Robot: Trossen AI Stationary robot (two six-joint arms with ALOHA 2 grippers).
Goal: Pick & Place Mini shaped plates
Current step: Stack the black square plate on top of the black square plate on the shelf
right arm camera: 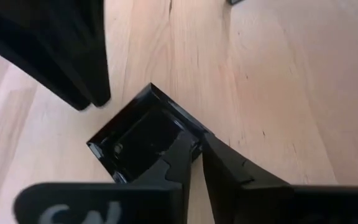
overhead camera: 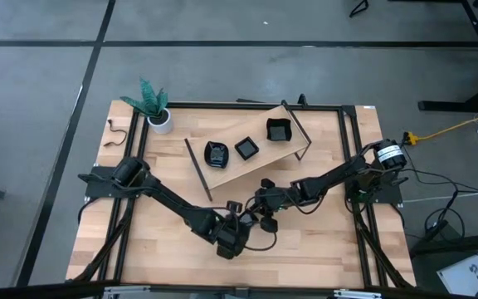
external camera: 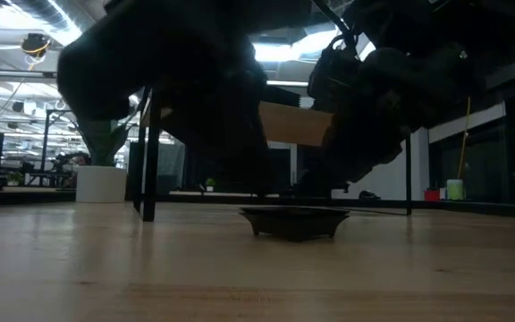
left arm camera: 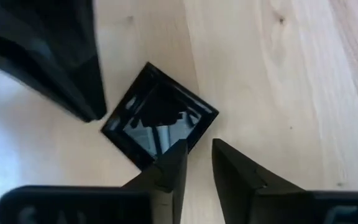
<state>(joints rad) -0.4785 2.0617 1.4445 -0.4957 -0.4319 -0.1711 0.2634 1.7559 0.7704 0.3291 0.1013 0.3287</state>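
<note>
One mini shaped plate, a small glossy black square dish, rests flat on its foot on the wooden table. My two grippers meet over it near the table's middle front. My right gripper is slightly open just above one corner of it. My left gripper is open at the opposite side: one finger stands over the rim and the other stands outside it over bare wood. Whether the left gripper touches the plate does not show. Three more black plates sit on a raised wooden board. My right gripper is just above the square plate's rim at one corner. The fingers slant down at it from the table's right side. The plate lies flat on the table.
The raised board stands on dark legs across the table's middle far part. A white pot with a green plant is at the far left corner. Bare wood lies at the near left and near right of the grippers.
</note>
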